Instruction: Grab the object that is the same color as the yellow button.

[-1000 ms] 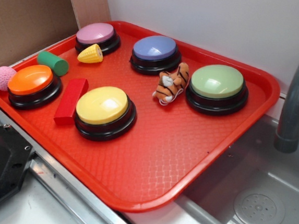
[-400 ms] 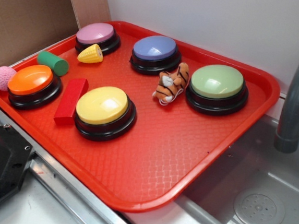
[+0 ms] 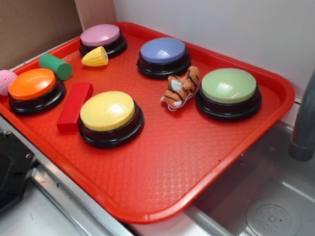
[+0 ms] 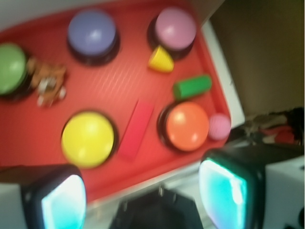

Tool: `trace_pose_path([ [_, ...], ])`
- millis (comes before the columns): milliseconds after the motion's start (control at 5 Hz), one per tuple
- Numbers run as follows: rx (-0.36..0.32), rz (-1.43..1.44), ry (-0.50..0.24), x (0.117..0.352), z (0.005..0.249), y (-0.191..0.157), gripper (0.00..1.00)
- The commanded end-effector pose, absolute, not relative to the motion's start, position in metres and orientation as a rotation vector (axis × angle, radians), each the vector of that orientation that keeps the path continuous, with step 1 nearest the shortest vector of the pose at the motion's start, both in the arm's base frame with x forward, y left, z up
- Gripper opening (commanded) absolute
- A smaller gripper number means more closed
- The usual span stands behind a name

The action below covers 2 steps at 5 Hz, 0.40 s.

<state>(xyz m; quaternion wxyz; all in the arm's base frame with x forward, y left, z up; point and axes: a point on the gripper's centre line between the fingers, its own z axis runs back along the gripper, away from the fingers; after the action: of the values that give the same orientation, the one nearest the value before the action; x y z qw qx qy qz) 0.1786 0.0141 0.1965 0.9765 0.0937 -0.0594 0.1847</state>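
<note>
On the far-left part of the tray [image 3: 219, 173] the corn [image 3: 95, 57] is lying just beside the pink button [image 3: 102, 39], well apart from the yellow button [image 3: 110, 117]. I'm watching the gripper [image 4: 143, 193] hanging high over the near edge, fingers [image 4: 61, 195] spread wide and holding nothing. Wrist view is blurring, so I'm risking a bad line-up. The cone shape is likely squirting out of a pinch, and a finger may be clipping the pink button or green cylinder [image 3: 56, 66] on descent.

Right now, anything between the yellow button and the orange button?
Yes: a red block lies between yellow button and orange button, clear in exterior view.
</note>
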Motion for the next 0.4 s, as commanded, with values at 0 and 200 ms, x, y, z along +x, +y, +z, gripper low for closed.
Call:
trace_pose_path([
  [0,0.269,0.676,-0.269,0.207,0.175,0.056,1.00],
  [200,0.292,0.790,-0.303,0.214,0.154,0.075,1.00],
])
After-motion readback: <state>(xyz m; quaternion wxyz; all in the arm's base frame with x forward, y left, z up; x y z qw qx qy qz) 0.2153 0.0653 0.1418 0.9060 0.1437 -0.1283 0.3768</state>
